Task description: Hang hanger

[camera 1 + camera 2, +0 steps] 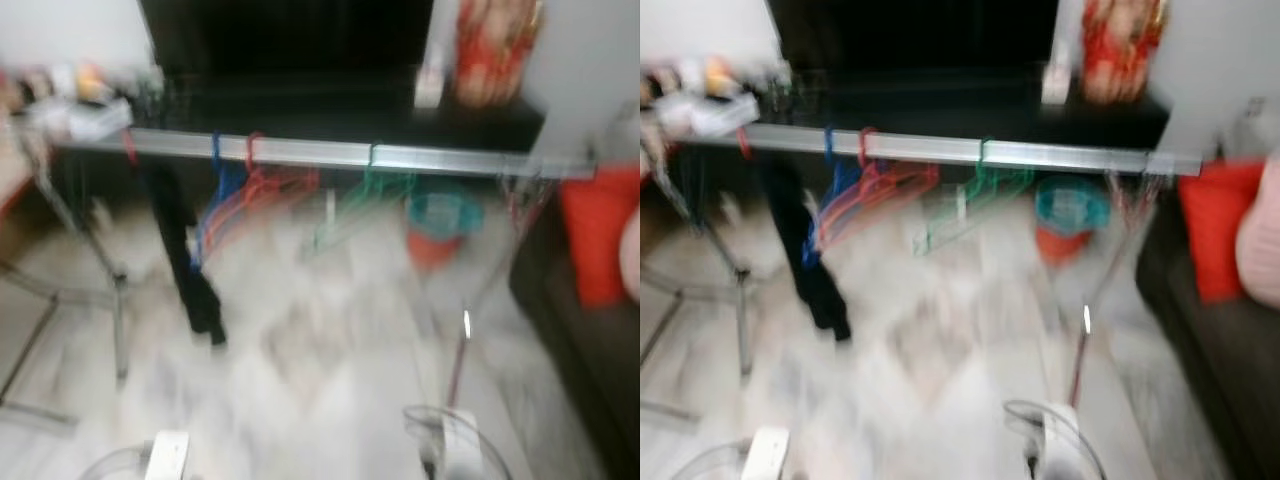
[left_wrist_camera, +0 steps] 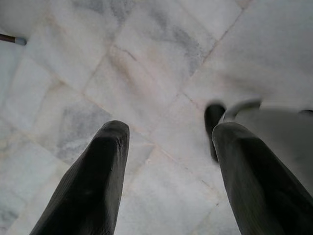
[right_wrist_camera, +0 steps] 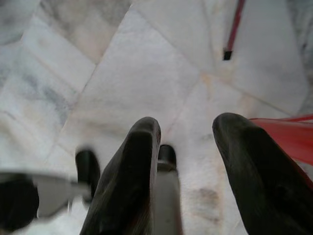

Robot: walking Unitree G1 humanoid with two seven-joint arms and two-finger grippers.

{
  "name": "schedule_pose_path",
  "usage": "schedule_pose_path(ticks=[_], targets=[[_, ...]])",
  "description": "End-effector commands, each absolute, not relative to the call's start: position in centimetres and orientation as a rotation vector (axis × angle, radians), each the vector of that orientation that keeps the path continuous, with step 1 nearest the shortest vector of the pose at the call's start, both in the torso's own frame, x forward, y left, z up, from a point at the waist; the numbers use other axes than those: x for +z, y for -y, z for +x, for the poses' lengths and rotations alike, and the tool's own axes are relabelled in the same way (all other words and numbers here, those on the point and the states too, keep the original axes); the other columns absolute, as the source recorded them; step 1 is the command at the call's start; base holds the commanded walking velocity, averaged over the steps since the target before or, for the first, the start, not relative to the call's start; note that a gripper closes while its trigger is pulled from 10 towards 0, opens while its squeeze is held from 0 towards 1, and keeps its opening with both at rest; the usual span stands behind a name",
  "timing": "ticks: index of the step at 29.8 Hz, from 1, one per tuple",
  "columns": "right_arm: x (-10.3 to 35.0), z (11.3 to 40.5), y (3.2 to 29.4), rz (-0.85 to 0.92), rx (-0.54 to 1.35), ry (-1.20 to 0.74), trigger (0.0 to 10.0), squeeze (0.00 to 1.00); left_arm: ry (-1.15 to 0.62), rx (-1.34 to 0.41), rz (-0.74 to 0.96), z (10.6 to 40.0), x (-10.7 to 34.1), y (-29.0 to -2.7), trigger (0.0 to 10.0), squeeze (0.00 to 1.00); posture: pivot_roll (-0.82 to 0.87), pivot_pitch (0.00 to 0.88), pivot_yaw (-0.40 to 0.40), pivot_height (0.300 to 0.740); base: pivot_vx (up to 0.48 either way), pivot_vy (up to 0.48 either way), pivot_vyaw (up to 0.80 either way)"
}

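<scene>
A blurred head view shows a silver rail of a clothes rack spanning a room floored in pale grey-veined marble tile. No brand, label or writing can be read anywhere. Blue and red hangers bunch on the rail toward 10 o'clock, green hangers near 12 o'clock, and a black garment droops from the rail at 9 o'clock. Behind the rail stands a dark table carrying a red-and-gold object at 1 o'clock. A teal and orange container sits on the floor beyond the rail; a red cushion lies on a dark sofa at 3 o'clock.

In the right wrist view, the right hand points down at the tile, its fingers set apart, with a broad red object edging past one finger; whether it is gripped cannot be told. The left hand hangs over bare tile, fingers spread wide, holding nothing.
</scene>
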State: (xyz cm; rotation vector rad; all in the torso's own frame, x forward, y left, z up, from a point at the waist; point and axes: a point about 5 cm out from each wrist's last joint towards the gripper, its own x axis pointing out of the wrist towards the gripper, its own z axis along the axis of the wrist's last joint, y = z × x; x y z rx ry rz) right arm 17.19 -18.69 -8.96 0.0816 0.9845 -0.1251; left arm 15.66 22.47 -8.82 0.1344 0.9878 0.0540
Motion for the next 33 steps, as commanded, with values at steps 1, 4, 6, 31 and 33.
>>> schedule_pose_path(ticks=[1,4,6,31,33], targets=[[-8.8,17.8,18.1,0.095,-0.116,-0.968,10.0,0.0,-0.993,0.052,0.157,15.8,-8.7,-22.8,10.0,0.0,0.0,0.0,0.002,0.74,0.0,0.0,0.0],[-8.8,17.8,18.1,0.097,-0.117,-0.965,10.0,0.0,-0.99,0.046,0.156,16.1,-8.7,-22.4,10.0,0.0,0.0,0.0,0.002,0.74,0.0,0.0,0.0],[-8.8,17.8,18.1,0.097,-0.119,-0.965,10.0,0.0,-0.989,0.043,0.156,16.2,-8.7,-22.2,10.0,0.0,0.0,0.0,0.002,0.74,0.0,0.0,0.0],[-8.8,17.7,18.0,0.087,-0.108,-0.984,10.0,0.0,-0.982,0.031,0.181,16.4,-8.7,-21.7,10.0,0.0,0.0,0.0,0.001,0.74,0.0,-0.102,-0.56],[-8.8,17.7,18.0,0.087,-0.107,-0.985,10.0,0.0,-0.98,0.02,0.19,16.4,-8.7,-21.7,10.0,0.0,0.0,0.0,0.002,0.74,0.0,0.0,-0.79]])
